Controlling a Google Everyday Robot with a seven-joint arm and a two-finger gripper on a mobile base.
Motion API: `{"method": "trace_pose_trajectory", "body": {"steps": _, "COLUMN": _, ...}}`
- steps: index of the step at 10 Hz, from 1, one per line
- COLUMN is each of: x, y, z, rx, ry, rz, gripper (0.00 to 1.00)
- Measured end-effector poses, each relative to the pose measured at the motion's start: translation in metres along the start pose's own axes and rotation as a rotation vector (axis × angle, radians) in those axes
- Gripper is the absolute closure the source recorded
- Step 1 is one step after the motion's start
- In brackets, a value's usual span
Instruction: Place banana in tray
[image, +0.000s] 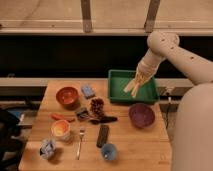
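The banana (132, 86), a pale cream-yellow bunch of long narrow pieces, hangs from my gripper (140, 75) over the green tray (118, 93) at the table's back right. The gripper is shut on the banana's upper end, and the lower tips hang well above the tray's floor. The white arm comes in from the upper right. The tray holds nothing else that I can see.
A purple bowl (141, 114) sits just in front of the tray. On the wooden table (130, 150) are an orange bowl (67, 95), a blue sponge (88, 91), a pine cone (96, 106), an orange carrot-like stick (59, 117), a dark brown bar (102, 135), a fork (80, 142), and cups.
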Motion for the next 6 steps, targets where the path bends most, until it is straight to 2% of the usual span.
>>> {"method": "trace_pose_trajectory", "body": {"steps": 3, "x": 0.0, "y": -0.001, "z": 0.001, "rx": 0.002, "ry": -0.001, "rz": 0.001, "gripper": 1.0}}
{"method": "trace_pose_trajectory", "body": {"steps": 4, "x": -0.001, "y": -0.002, "z": 0.001, "rx": -0.005, "ry": -0.016, "rz": 0.013, "gripper": 1.0}}
{"method": "trace_pose_trajectory", "body": {"steps": 5, "x": -0.007, "y": -0.009, "z": -0.001, "rx": -0.012, "ry": -0.068, "rz": 0.053, "gripper": 1.0}}
{"method": "trace_pose_trajectory", "body": {"steps": 6, "x": -0.014, "y": -0.02, "z": -0.003, "rx": -0.02, "ry": -0.151, "rz": 0.09, "gripper": 1.0}}
